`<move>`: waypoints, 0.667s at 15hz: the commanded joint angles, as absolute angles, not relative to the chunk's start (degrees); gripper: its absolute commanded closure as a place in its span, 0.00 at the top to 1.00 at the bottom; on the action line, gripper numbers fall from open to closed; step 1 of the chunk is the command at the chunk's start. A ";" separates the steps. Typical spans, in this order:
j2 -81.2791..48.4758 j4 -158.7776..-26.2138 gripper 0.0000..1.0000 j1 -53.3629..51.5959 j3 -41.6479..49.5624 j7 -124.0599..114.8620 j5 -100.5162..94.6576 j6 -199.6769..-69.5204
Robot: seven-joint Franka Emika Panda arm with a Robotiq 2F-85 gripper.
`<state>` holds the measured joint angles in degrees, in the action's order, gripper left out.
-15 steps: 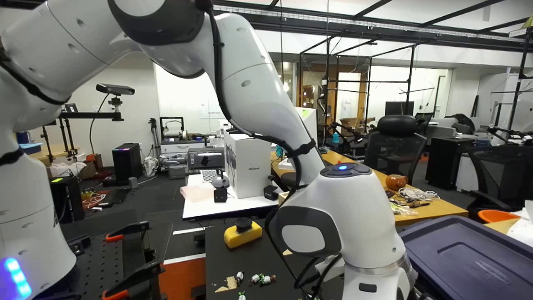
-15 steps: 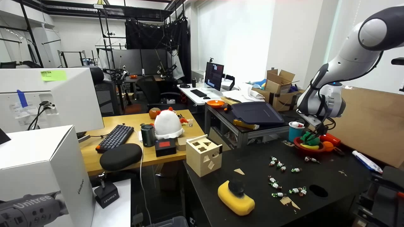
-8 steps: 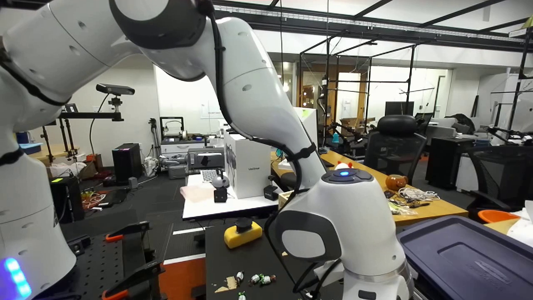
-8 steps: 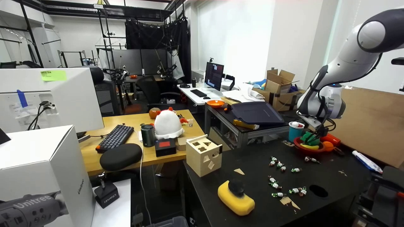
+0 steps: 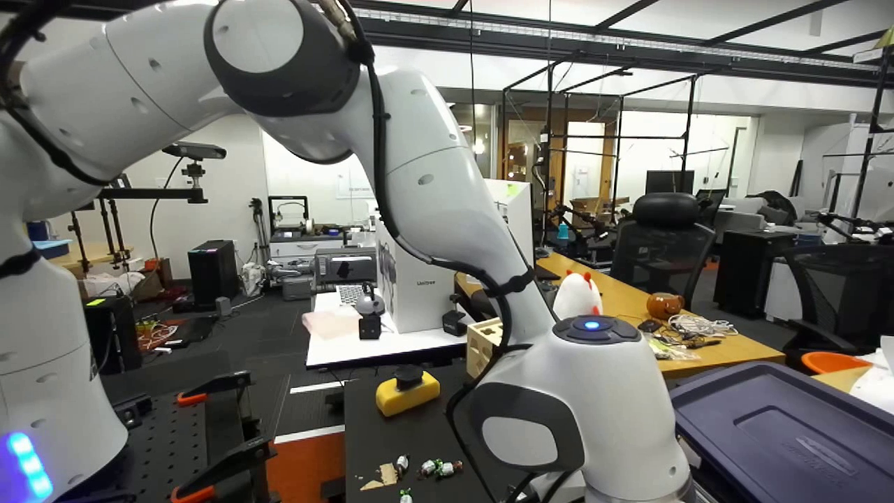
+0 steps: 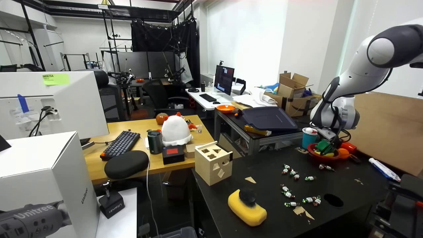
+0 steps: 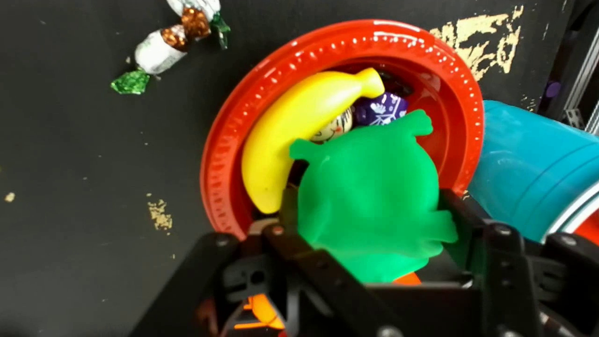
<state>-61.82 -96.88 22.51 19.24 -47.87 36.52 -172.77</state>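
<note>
In the wrist view the red bowl (image 7: pixel 217 178) fills the middle, and the pincer (image 7: pixel 369 201) comes in from below, over the bowl's lower edge. Its jaws stand fairly wide, one on each side of the green toy (image 7: pixel 369 164), which fills the gap; whether they press firmly on it I cannot tell. The green toy covers the bowl's lower right part. Inside the bowl, a yellow banana (image 7: pixel 283 135) curves along the left wall, with a purple wrapper (image 7: pixel 381 108) nearer the middle. A turquoise cup (image 7: pixel 529 154) stands just right of the bowl; wrapped sweets (image 7: pixel 159 51) lie to its upper left.

In an exterior view the bowl stands on the black table (image 6: pixel 264 170), an orange ball (image 6: pixel 343 153) just right of it. More sweets (image 6: pixel 293 173) are scattered in front of the bowl; a yellow block (image 6: pixel 247 211) and a wooden box (image 6: pixel 213 165) sit well to its left.

In an exterior view the arm (image 5: pixel 440 202) runs down past the picture's bottom edge; bowl and pincer are out of sight there.
</note>
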 commanded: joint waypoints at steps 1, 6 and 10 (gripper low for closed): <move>-63.13 -95.74 0.43 19.77 22.28 -50.95 35.55 -171.83; -60.77 -99.12 0.07 18.02 22.88 -50.73 35.99 -173.87; -58.85 -102.46 0.04 17.25 24.29 -51.88 36.67 -174.46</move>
